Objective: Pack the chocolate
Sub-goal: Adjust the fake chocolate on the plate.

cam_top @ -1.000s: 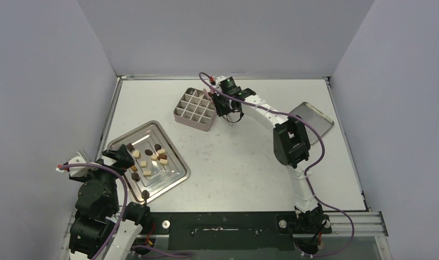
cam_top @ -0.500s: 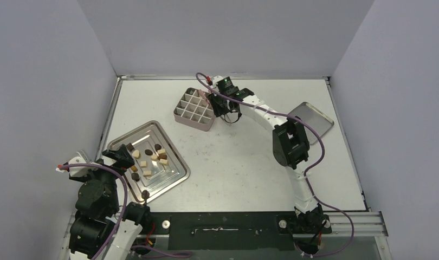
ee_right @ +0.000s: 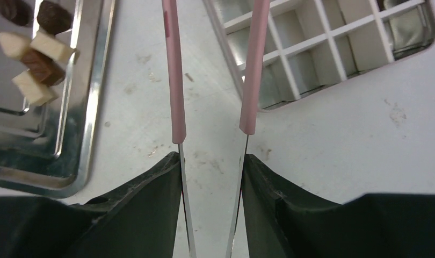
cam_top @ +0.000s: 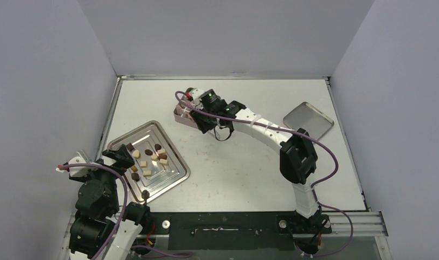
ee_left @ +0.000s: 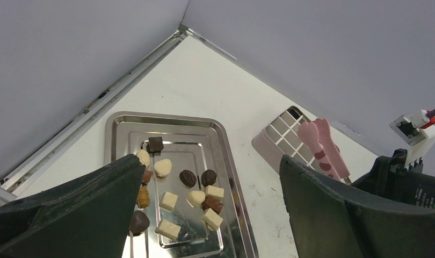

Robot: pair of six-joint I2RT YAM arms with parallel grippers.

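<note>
My right gripper [ee_right: 211,161], half-closed on the pink tongs [ee_right: 175,80], hangs empty-tipped by the gridded tin [ee_right: 325,40], chocolate [ee_left: 187,178] mostly on the silver tray [ee_left: 167,115], so next: swing over, pinch one gently.

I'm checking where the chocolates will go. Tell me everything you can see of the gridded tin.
The gridded tin is a box with rounded corners, pinkish outside, shiny metal inside, split by white dividers into cells; one at the far corner holds a dark chocolate, most others in view look empty. Open-topped, it sits on the table, near the silver tray but apart. One arm of the pink tongs hangs over its edge.
</note>
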